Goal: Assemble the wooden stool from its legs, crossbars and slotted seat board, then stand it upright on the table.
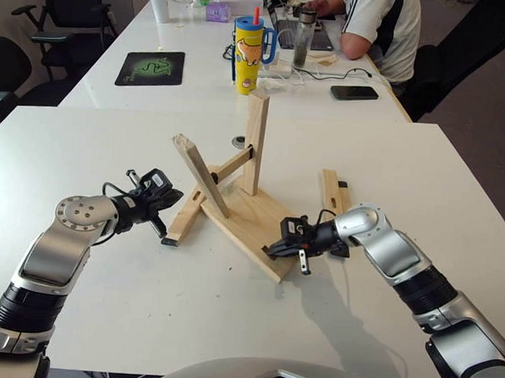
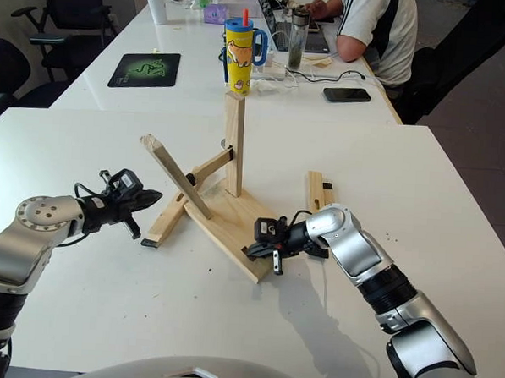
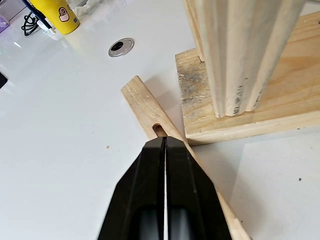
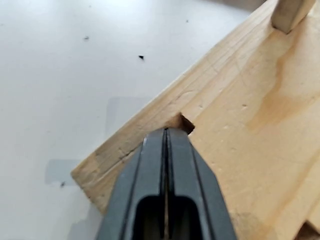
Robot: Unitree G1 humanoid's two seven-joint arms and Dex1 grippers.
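Flat on the white surface (image 1: 85, 146) at mid-frame of the head view: the slotted seat board (image 1: 255, 227), carrying one upright leg (image 1: 255, 142), a tilted leg (image 1: 201, 176) leaning toward the upper left, and a crossbar (image 1: 234, 164) bridging the two. Just left of the board, partly under the tilted leg: a loose leg (image 1: 186, 217), long axis running diagonally from lower left up to the board's left corner, a slot cut into its upper face. Left end effector (image 1: 171, 197): clenched, fingers (image 3: 145, 200) pressed together with nothing between them, poised just over that loose leg with tips aimed at the slot. Puts the left arm clearly nearer to this piece. Calls, by this reading, for opening first and then closing across the leg's narrow width, square to the diagonal rather than along it. At the board's lower right edge: the right end effector (image 1: 277, 246), likewise clenched on nothing, tips at a notch in the board's near edge. Pressing down or merely hovering there, cannot tell. Up and to the right of it: a second loose leg (image 1: 334, 192), lying nearly straight up the frame, just beside the board and nearer the right arm. Looks well short of done: two legs unfitted, stool not yet stood upright.
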